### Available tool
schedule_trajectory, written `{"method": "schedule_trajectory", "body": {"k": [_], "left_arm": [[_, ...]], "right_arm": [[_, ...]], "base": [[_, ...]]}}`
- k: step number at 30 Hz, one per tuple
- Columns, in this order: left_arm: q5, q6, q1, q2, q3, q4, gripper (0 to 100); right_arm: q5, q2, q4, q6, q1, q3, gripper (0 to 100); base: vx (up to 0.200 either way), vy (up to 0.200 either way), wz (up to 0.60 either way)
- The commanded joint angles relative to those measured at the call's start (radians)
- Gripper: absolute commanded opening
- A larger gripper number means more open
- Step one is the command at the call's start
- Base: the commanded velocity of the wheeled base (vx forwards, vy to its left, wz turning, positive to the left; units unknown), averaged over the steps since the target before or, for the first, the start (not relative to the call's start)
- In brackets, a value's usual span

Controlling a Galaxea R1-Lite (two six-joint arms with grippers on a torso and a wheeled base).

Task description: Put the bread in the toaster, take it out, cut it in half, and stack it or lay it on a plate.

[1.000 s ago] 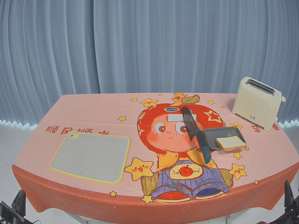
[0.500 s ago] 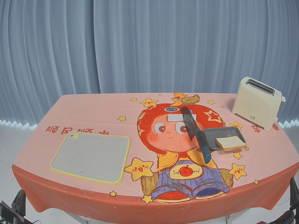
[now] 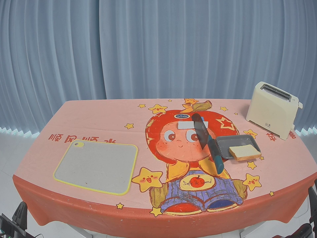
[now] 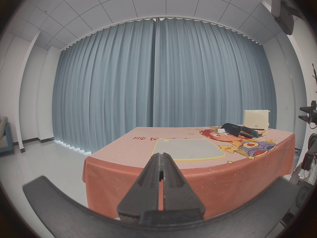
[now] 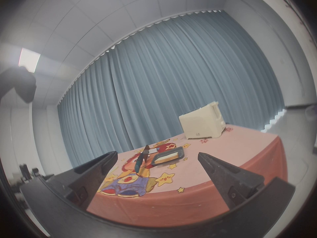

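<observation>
- Only the right gripper (image 5: 157, 154) has moved: in the head view its dark finger sits closer to the picture's right edge than a second ago, while everything on the table (image 3: 99, 123) lies as before.
- Right gripper hangs low off the table's near right corner, its fingers spread wide with nothing between them.
- Left gripper (image 4: 161, 169) sits low off the near left corner, fingers pressed together on nothing.
- Bread (image 3: 245, 151), one pale slice, lies flat at the near corner of a grey tray (image 3: 232, 141), ahead of the right gripper and well apart from it.
- Toaster (image 3: 272, 109) stands upright beyond the tray, farther still from the right gripper, with its slots facing up.
- Knife (image 3: 208, 142) lies just beside the tray, on the side toward the left gripper, with its handle pointing back toward the grippers and its blade over a white card (image 3: 185, 125).
- Cutting board (image 3: 95, 166) lies flat ahead of the left gripper, the nearest thing to it and well apart from the knife.
</observation>
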Motion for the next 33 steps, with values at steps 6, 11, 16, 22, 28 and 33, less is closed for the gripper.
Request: {"method": "schedule_trajectory", "body": {"k": [6,11,16,22,28,33], "left_arm": [[0.0,0.0,0.0,-0.006,0.018,0.0,0],[0.0,0.0,0.0,-0.006,0.018,0.0,0],[0.0,0.0,0.0,-0.006,0.018,0.0,0],[0.0,0.0,0.0,-0.006,0.018,0.0,0],[0.0,0.0,0.0,-0.006,0.018,0.0,0],[0.0,0.0,0.0,-0.006,0.018,0.0,0]], "right_arm": [[0.005,0.05,0.0,0.16,0.045,0.008,100],[0.064,0.067,0.0,0.236,0.04,0.001,100],[0.09,0.118,-0.005,0.332,0.04,-0.001,100],[0.13,0.153,-0.014,0.416,0.035,-0.004,100],[0.139,0.197,-0.017,0.43,0.035,-0.004,100],[0.156,0.211,-0.017,0.49,0.035,-0.024,100]], "base": [[0.0,0.0,0.0],[0.0,0.0,0.0],[0.0,0.0,0.0],[0.0,0.0,0.0],[0.0,0.0,0.0],[0.0,0.0,0.0]]}}
